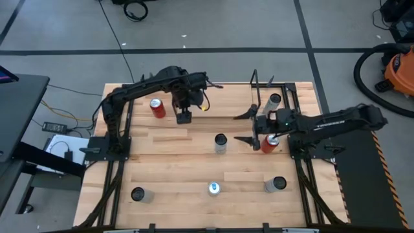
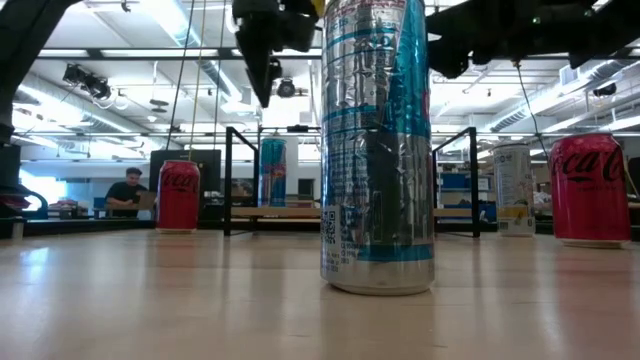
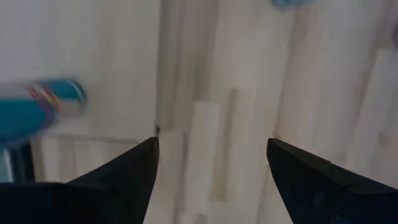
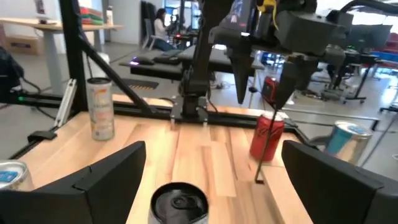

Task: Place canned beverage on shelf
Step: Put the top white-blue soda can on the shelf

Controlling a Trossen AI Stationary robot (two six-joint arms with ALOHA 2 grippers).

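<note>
The shelf [image 2: 290,212] stands at the table's far side, a light plank between black rod uprights. A blue can [image 2: 272,172] stands upright on its left end. My left gripper [image 1: 184,118] hangs above the table just in front of that end, pointing down, open and empty; its wrist view shows bare wood between the fingers [image 3: 211,149] and the blue can [image 3: 37,106] off to one side. My right gripper [image 1: 246,128] points level toward the table's left, open and empty. A dark-topped silver can [image 4: 180,202] stands low in front of its fingers.
Red cans [image 1: 270,144] stand by the shelf's left end [image 1: 157,107] and under my right arm. A pale can [image 1: 274,101] is at the far right. Three more cans stand along the near edge [image 1: 138,194], [image 1: 213,188], [image 1: 278,184]. A person [image 2: 127,190] sits beyond the table.
</note>
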